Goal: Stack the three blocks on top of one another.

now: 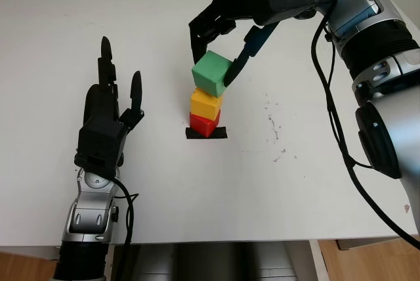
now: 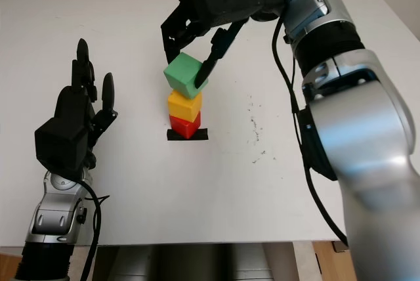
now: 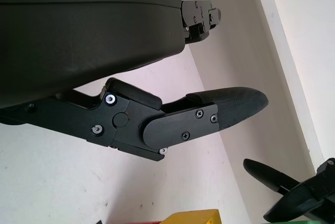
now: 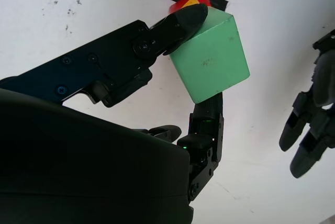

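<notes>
The right robot hand (image 1: 220, 54) is clamped on the green cube-shaped block (image 1: 212, 73), with one finger (image 4: 180, 22) against one face and an opposing finger (image 4: 208, 116) against the far face. The green block sits directly above the yellow cube-shaped block (image 1: 205, 103), which stands on the red cube-shaped block (image 1: 204, 124) over a strip of black tape (image 1: 206, 134) on the white surface (image 1: 315, 182). The green block is tilted and turned relative to the yellow block, so whether its underside is fully seated cannot be told. The coming move likely requires levelling it over the yellow block before release. All three blocks show flat matte faces and crisp edges. The left robot hand (image 1: 108, 117) is open above the surface, well apart from the stack on its left; the right robot hand is the nearer one.
</notes>
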Robot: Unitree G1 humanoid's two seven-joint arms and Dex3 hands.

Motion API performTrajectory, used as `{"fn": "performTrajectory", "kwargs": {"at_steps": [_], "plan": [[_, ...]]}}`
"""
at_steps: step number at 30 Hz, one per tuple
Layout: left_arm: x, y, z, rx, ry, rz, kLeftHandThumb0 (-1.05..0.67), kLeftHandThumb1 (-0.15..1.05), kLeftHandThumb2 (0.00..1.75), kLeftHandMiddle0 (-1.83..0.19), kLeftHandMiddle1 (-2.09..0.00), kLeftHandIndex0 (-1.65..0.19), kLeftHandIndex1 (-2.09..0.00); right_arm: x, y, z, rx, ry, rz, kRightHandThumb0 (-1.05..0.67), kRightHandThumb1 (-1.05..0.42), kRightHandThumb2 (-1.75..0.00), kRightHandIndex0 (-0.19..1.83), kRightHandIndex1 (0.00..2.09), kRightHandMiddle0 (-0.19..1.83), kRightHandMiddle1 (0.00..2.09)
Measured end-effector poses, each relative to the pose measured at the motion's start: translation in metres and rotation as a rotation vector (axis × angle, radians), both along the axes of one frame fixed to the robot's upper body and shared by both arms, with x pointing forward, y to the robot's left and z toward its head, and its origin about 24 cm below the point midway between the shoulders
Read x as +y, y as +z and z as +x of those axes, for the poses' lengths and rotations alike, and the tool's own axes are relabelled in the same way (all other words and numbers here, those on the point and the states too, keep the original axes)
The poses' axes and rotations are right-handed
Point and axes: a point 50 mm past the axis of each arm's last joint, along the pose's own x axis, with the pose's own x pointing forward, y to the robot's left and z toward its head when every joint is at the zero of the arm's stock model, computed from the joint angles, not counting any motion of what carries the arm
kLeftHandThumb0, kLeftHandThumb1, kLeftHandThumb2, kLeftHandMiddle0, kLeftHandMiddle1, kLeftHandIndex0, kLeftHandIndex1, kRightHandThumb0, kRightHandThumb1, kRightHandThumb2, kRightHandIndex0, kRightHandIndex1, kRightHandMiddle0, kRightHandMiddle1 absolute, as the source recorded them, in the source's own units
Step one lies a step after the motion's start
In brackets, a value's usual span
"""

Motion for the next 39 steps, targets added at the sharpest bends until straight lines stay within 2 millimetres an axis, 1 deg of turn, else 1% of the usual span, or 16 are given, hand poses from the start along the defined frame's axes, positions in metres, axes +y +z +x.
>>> {"fn": "performTrajectory", "kwargs": {"at_steps": [3, 7, 11, 17, 23, 28, 39], "plan": [[0.000, 0.001, 0.000, -0.009, 0.005, 0.005, -0.76, 1.05, 0.66, 0.10, -0.06, 0.05, -0.10, 0.000, 0.000, 0.000, 0.008, -0.004, 0.004, -0.46, -0.90, -0.05, 0.41, 0.01, 0.49, 1.56], [0.000, 0.001, 0.000, -0.009, 0.006, 0.008, -0.74, 1.05, 0.67, 0.11, -0.05, 0.10, -0.07, 0.002, 0.000, 0.000, 0.008, 0.002, 0.015, -0.48, -0.90, -0.05, 0.41, 0.01, 0.47, 1.56], [0.000, 0.000, 0.000, -0.002, -0.001, 0.006, -0.75, 1.05, 0.68, 0.11, -0.05, 0.10, -0.06, 0.006, -0.001, 0.000, 0.008, 0.013, 0.025, -0.49, -0.91, -0.06, 0.41, 0.01, 0.45, 1.56], [0.000, 0.000, 0.000, 0.005, -0.014, -0.007, -0.77, 1.05, 0.67, 0.14, -0.05, 0.13, -0.05, 0.009, -0.005, 0.000, -0.057, 0.026, 0.016, -0.55, -0.92, -0.06, 0.44, 0.03, 0.46, 1.54], [0.001, -0.001, 0.000, 0.016, -0.021, -0.006, -0.77, 1.05, 0.67, 0.15, -0.05, 0.15, -0.04, 0.009, -0.013, 0.002, -0.051, 0.008, -0.006, -0.51, -0.92, -0.06, 0.41, 0.01, 0.45, 1.53], [0.001, 0.000, 0.000, 0.012, -0.026, -0.012, -0.75, 1.05, 0.66, 0.14, -0.05, 0.14, -0.05, 0.010, -0.014, 0.003, -0.050, 0.003, -0.013, -0.49, -0.92, -0.05, 0.40, 0.01, 0.45, 1.54], [0.002, -0.002, -0.001, 0.022, -0.028, -0.013, -0.77, 1.05, 0.66, 0.16, -0.05, 0.15, -0.05, 0.009, -0.018, 0.004, -0.061, -0.010, -0.025, -0.50, -0.92, -0.06, 0.41, 0.02, 0.46, 1.53]]}}
